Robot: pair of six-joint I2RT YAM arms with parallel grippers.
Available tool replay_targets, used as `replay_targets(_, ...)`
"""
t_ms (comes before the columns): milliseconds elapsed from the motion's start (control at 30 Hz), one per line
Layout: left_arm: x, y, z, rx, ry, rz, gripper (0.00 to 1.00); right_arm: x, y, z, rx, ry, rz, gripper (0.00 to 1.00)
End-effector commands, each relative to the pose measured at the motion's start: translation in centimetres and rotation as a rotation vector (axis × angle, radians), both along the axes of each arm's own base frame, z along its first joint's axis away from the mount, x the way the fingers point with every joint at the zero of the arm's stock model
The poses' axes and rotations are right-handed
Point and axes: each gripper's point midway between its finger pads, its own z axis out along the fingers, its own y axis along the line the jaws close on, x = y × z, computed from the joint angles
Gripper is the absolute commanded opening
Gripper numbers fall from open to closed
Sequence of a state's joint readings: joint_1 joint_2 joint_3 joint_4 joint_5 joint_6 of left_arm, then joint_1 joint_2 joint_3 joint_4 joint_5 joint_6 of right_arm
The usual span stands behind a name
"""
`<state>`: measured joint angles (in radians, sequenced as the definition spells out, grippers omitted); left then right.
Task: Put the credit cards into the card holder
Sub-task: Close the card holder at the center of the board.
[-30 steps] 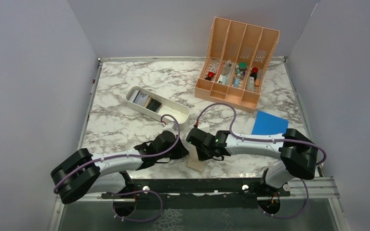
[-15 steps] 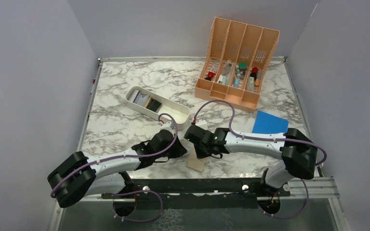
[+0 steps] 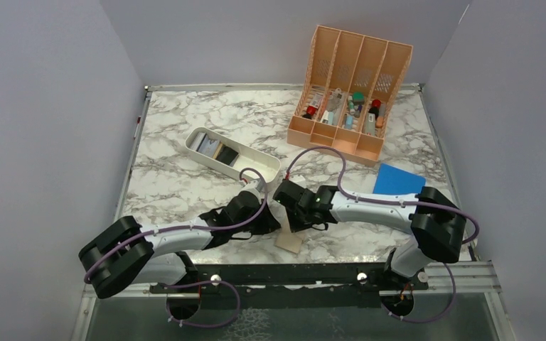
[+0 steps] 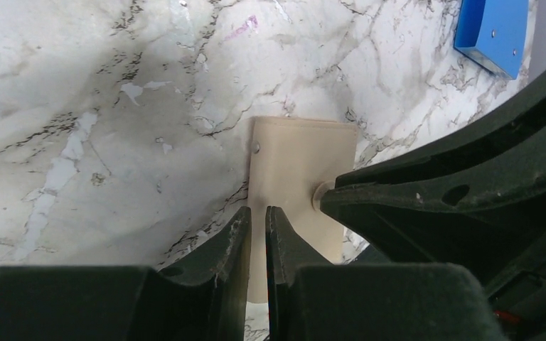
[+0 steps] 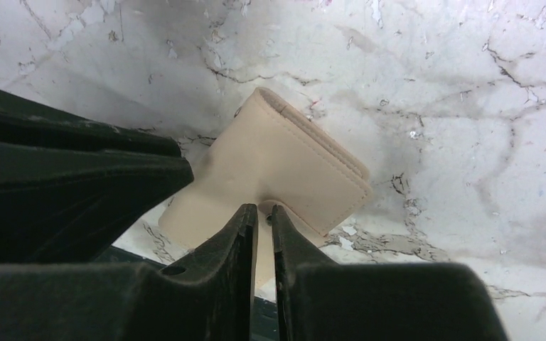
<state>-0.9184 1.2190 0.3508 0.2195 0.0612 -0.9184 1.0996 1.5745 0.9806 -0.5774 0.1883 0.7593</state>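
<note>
Opening stage: left gripper [image 4: 257, 213] and right gripper [image 5: 264, 209] pinch the folded card holder [image 4: 298, 163] (credit cards [image 3: 205, 144] lie behind); next, spread its 2 flaps.

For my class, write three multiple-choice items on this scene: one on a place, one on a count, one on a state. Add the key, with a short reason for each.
1. Where on the table is the card holder?
A) at the far left corner
B) near the front edge, between the left claw and the right claw
C) at the far right corner

2. How many upright slots has the peach organizer?
A) four
B) two
C) six

3. What state is the card holder in?
A) spread open, pockets showing
B) stuffed, with cards sticking out
C) folded, only its tan outside showing

Key:
1 B: the top view shows it between the two arms' tips.
2 A: four slots stand side by side.
3 C: the right wrist view shows its folded, stitched edge.
</note>
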Motion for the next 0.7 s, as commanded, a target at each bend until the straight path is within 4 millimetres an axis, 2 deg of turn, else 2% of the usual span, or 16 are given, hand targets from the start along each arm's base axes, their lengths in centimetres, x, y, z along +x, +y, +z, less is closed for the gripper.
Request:
replay_targets(0,-0.7,-1.2,0.5,-0.055,0.005,-0.051,0.17,0.4,0.3,0.1,0.045,0.016,0.011,0.19)
replay_targets(133,-1.0,-1.7,0.4,-0.063,0.011,-0.063,0.16,0.7,0.0,-0.4,0.037,0.024,0.011,0.22)
replay_targets(300,-1.2,-2.0,0.0,-0.055,0.019,-0.070,0.16,0.1,0.2,-1.0,0.055,0.061,0.032,0.23)
replay_targets(667,-1.0,-1.6,-0.7,-0.032,0.020,-0.052,0.16,-1.0,-0.1,-0.4,0.087,0.089,0.064,0.21)
